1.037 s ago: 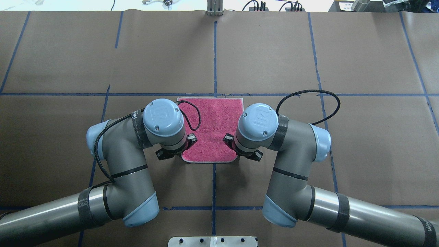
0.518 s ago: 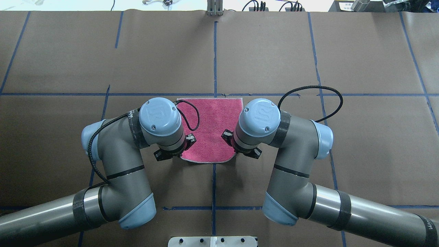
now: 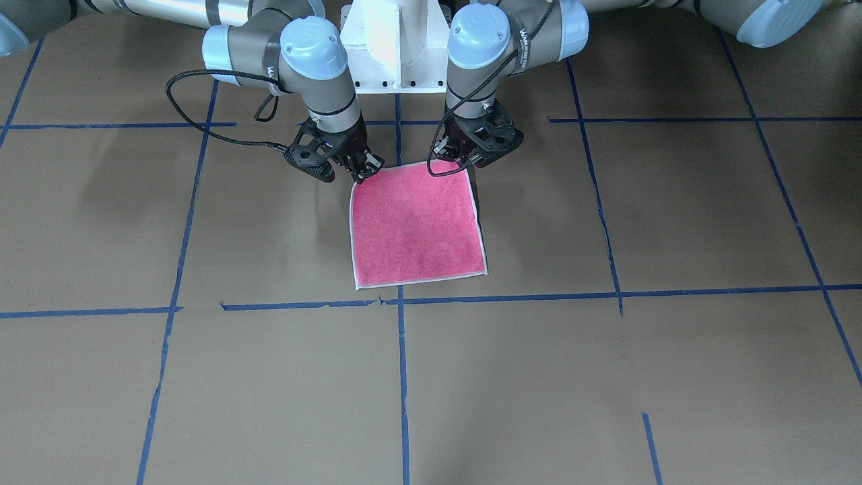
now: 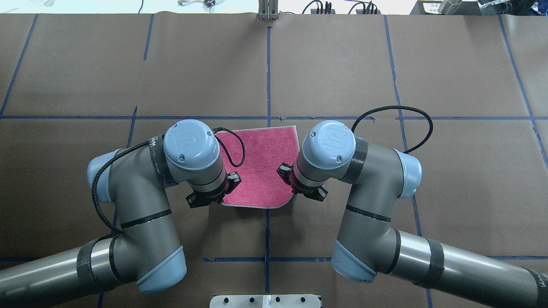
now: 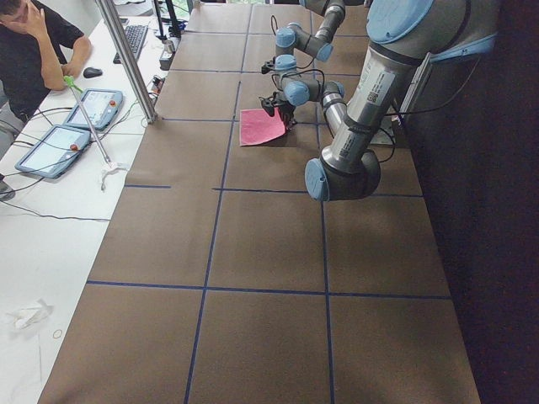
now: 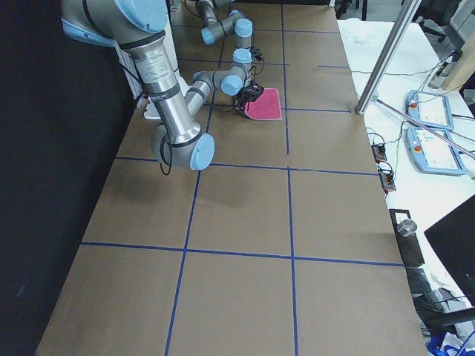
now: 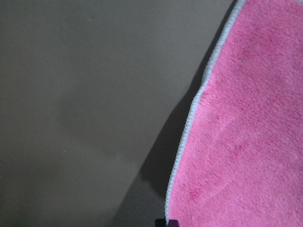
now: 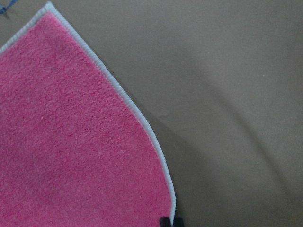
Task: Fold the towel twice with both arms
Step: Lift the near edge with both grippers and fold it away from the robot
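The towel lies pink side up in the middle of the overhead picture, on the brown table. The left gripper pinches the towel's lower left corner there. The right gripper pinches the lower right corner. In both wrist pictures the white edge runs down to a fingertip at the bottom. A dark shadow sits under the cloth, so those two corners look lifted off the table. The rest of the towel lies flat.

The loose edge is at the top of the towel in the overhead picture, just below a blue tape line. So it lies straight ahead of both grippers, away from the robot. I think the first fold is just starting. The grippers sit side by side, each about as near to the loose edge as the other. They should carry their corners toward the top of the picture together.
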You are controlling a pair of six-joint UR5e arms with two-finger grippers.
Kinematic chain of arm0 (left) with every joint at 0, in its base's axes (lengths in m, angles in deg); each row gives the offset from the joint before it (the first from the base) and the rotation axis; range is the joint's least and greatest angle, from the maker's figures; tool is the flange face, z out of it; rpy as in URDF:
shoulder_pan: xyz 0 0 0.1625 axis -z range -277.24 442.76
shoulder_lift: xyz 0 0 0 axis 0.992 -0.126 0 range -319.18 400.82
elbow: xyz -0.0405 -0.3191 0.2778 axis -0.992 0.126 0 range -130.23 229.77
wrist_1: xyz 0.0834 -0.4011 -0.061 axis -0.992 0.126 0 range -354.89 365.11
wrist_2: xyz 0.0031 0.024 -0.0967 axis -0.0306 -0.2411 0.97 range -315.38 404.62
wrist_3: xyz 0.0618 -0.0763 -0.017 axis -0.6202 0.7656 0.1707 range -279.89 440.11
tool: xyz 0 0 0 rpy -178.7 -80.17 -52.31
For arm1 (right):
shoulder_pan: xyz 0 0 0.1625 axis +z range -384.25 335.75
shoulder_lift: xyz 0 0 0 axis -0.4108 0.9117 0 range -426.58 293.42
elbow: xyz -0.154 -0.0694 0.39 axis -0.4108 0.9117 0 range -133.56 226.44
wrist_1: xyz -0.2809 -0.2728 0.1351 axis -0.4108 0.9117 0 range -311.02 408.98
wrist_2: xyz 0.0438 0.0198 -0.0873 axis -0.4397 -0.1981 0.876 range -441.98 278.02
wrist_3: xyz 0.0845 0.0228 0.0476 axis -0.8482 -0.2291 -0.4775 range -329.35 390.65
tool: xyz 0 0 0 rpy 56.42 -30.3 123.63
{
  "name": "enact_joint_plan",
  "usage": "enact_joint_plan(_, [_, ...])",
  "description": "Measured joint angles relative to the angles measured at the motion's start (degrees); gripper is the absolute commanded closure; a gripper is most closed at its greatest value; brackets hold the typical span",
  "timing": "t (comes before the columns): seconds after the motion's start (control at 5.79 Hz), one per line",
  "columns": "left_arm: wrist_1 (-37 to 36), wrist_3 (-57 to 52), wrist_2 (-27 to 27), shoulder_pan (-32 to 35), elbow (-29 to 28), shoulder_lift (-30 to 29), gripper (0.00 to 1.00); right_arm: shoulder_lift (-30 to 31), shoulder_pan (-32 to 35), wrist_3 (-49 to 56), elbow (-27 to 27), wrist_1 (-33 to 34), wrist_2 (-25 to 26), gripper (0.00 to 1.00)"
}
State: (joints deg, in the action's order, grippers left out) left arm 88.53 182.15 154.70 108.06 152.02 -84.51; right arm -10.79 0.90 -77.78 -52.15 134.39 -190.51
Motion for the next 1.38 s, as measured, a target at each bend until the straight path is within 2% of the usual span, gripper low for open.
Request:
enact_joint_plan(1.04, [0.97, 0.30, 0.58, 0.48, 0.00, 0.00, 1.00, 0.54, 1.78, -4.03, -0.96, 0.61, -3.55, 1.00])
enact_joint_plan(1.38, [2.68, 3.91, 1.53, 1.60, -0.41, 0.00, 1.00, 0.42, 2.18, -5.30, -0.48, 0.43, -3.73, 1.00])
